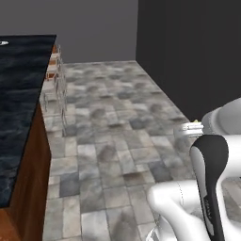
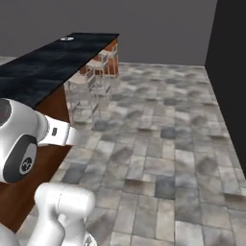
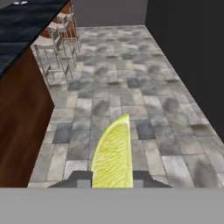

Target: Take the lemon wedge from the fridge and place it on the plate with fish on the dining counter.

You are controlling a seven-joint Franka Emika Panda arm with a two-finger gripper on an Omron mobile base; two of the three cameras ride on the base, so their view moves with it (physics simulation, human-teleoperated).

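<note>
The floor point(image 1: 117, 141) is made of grey mottled stone tiles and takes most of the room. A plain grey wall point(image 2: 158, 29) closes the far end, and a dark wall point(image 1: 188, 56) runs along the side opposite the dining counter point(image 2: 43, 72). The dining counter is long, with a glossy black marbled top over a brown wooden base, and it stands along one edge of the floor. Metal stools point(image 2: 91, 86) stand in a row just beside its base. At the far end of the counter top lies a small white plate point(image 2: 67, 39). The gripper point(image 3: 112, 179) pinches the lemon wedge point(image 3: 113, 155), yellow, held above the floor, well apart from the plate.
</note>
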